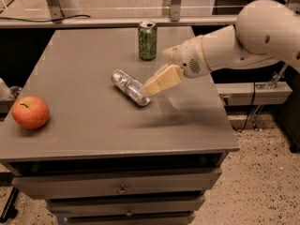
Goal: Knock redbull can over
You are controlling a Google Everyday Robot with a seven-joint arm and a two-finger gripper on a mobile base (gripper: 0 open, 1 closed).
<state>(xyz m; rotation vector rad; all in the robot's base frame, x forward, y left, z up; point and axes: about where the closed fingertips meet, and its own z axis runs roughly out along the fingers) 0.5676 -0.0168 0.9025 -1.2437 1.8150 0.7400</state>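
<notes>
The redbull can (130,86) is a slim silver can. It lies on its side near the middle of the grey table (93,121), one end pointing back left and the other front right. My gripper (159,82), with tan fingers, hangs just right of the can's front-right end, a little above the table. The white arm reaches in from the right.
A green can (147,40) stands upright at the back of the table, behind the gripper. A red apple (30,112) sits near the front left corner. Drawers are below the tabletop. A rail runs behind the table.
</notes>
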